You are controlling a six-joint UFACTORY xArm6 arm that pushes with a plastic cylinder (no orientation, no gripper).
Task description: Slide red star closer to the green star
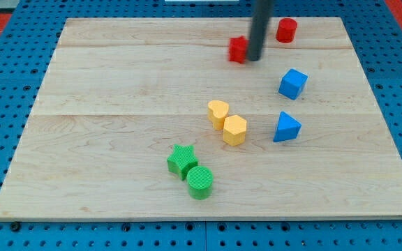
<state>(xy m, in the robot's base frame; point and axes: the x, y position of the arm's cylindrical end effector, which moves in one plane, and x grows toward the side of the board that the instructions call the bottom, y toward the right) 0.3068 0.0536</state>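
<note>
The red star (238, 49) lies near the view's top, just right of centre, partly hidden by my rod. My tip (254, 58) touches its right side. The green star (181, 161) lies lower down, left of centre, far from the red star. A green cylinder (200, 183) touches the green star at its lower right.
A red cylinder (286, 30) stands at the top right of the wooden board (103, 104). A blue cube (292, 84) and a blue triangular block (285, 128) lie at the right. A yellow heart (218, 113) and a yellow hexagon (234, 130) sit at the centre.
</note>
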